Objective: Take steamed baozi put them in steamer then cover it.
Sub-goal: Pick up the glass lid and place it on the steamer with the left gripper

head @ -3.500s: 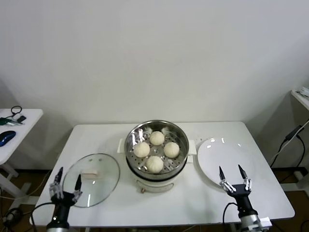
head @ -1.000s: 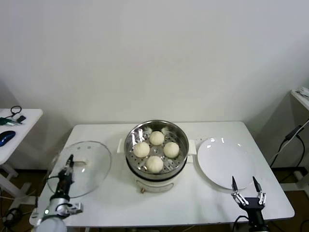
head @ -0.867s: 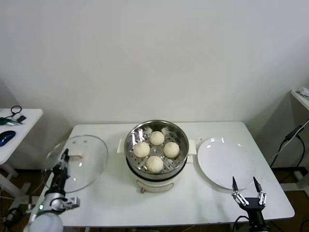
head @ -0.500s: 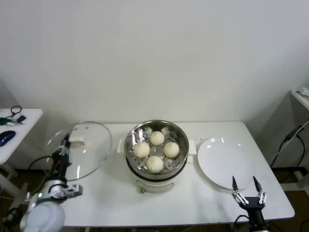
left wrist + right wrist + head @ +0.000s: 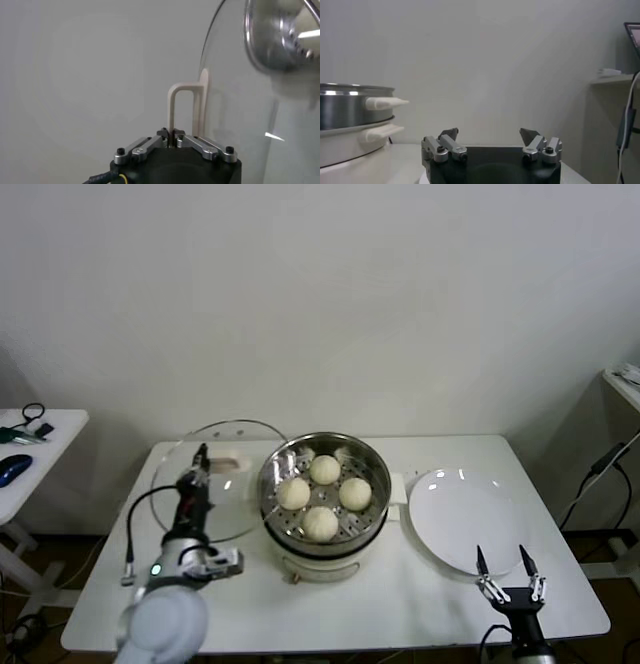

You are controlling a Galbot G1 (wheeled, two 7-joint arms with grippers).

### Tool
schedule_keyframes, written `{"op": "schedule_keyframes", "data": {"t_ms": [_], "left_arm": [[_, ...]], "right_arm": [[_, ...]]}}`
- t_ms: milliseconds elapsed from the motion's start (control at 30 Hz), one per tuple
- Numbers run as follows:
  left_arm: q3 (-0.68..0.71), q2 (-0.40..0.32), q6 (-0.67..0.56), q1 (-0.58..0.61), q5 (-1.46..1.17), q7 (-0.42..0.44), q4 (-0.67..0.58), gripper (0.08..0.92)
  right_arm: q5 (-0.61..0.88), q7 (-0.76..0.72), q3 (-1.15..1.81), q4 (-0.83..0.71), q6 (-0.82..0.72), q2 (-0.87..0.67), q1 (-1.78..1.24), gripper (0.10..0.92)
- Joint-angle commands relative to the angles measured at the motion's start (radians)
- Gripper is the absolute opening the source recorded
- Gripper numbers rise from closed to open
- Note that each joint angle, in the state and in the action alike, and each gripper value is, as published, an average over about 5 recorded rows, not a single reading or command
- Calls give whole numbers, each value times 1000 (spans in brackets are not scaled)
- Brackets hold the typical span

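One white worktop [image 5: 400,604] carries the steamer [image 5: 325,529] at its middle. I see my left gripper [image 5: 199,463] with fingers pinching the handle of the cover [image 5: 225,494], held tilted just left of the steamer. Four baozi [image 5: 321,523] sit inside it. My right gripper [image 5: 499,561] hangs near right, fingers spread.

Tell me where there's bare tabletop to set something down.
Bare: the front strip between steamer and table edge, and the back right corner behind the plate. Crowded: left of the steamer, where the left end effector holds the cover.
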Motion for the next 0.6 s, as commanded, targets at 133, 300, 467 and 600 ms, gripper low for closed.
{"op": "schedule_keyframes", "data": {"t_ms": [133,300,467,600], "left_arm": [[353,-233,144,-187,309,193,86,144],[387,-325,140,-233,362,192,161,144],[405,-368,140,-245,383,182,215,144],[407,-392,134,-244,406,169,252,144]], "right_arm": [[6,2,-11,-28,3,-9,24,823],[22,3,-9,-31,8,-19,24,823],[30,4,-3,-32,12,-23,22,823],[34,5,-2,-35,19,-24,20,823]]}}
